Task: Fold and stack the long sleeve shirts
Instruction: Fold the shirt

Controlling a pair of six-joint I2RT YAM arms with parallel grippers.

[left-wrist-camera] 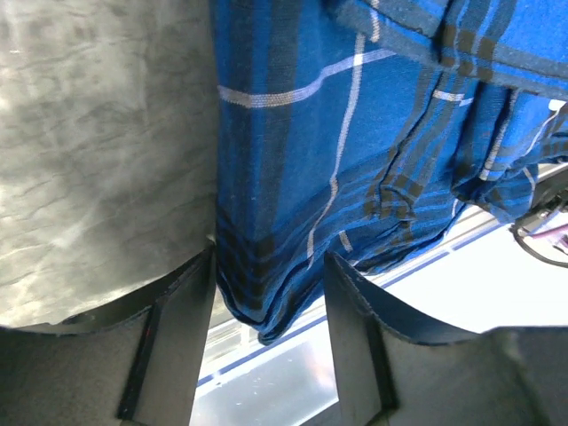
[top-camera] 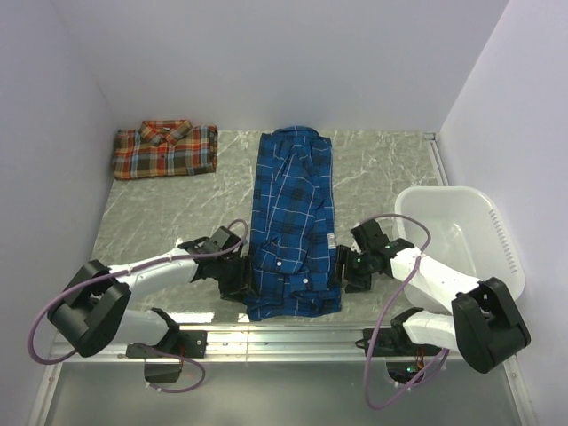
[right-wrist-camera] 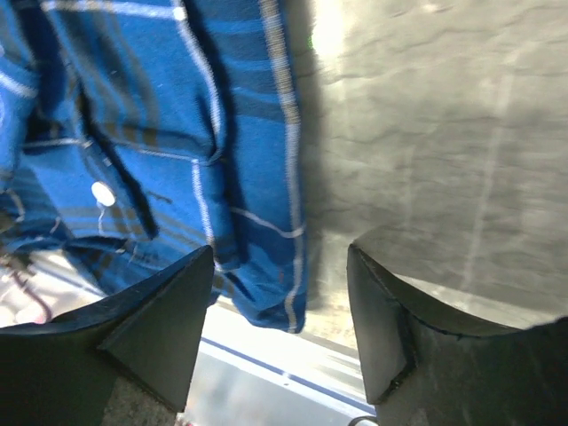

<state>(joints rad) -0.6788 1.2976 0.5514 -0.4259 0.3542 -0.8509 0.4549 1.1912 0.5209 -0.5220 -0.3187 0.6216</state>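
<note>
Hem corners of the blue shirt (top-camera: 293, 213) lie between the parted, unclamped fingers of my left tool (left-wrist-camera: 271, 266) and my right tool (right-wrist-camera: 282, 257), at the near tabletop (top-camera: 382, 169) edge. The shirt extends lengthwise away from me. The folded red-orange shirt (top-camera: 164, 149) rests far left, well apart.

The left arm (top-camera: 155, 264) and right arm (top-camera: 422, 272) are built alike: white tubular links between bulky black joint housings; a mauve cable (top-camera: 34, 337) loops loosely beside each, and small green lights (top-camera: 355, 260) glow on the right one. Up close the fingers (left-wrist-camera: 169, 346) are matte black wedges with moulded ridges; their tips taper to blunt edges.
</note>
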